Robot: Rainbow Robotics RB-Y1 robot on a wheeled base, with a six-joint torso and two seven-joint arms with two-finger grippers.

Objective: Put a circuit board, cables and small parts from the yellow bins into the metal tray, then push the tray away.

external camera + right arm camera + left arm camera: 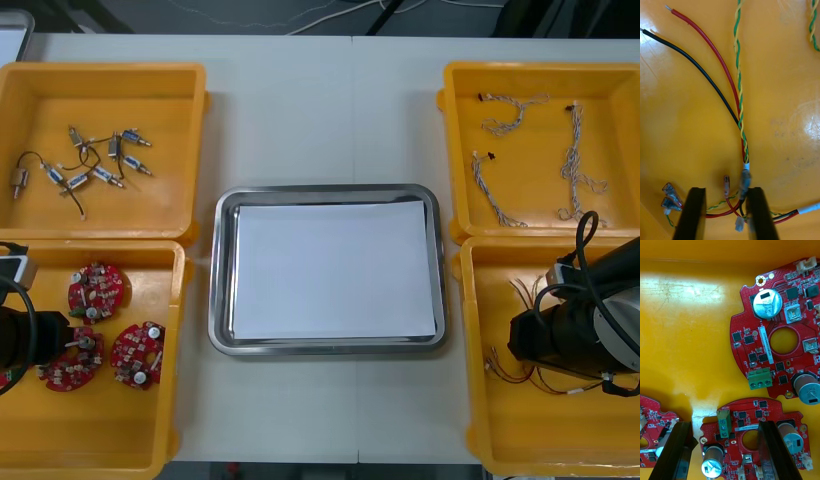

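My left gripper (62,342) (724,452) hangs open low in the near-left yellow bin (100,440). Its fingers (675,450) straddle part of a round red circuit board (748,437) (70,365). Another board (778,333) lies just beyond, and two more (96,288) (138,352) are nearby. My right gripper (520,345) (725,215) is open low in the near-right bin (540,440). Between its fingers (692,213) lie the connector ends of a cable bundle (743,180) of red, black and green-yellow twisted wires. The metal tray (218,270), white inside, sits between the bins.
The far-left bin (40,80) holds several small metal parts (90,165) with thin black leads. Twisted blue and white cables (500,190) lie in the far-right bin (460,90). More connectors (670,197) lie beside my right gripper's finger.
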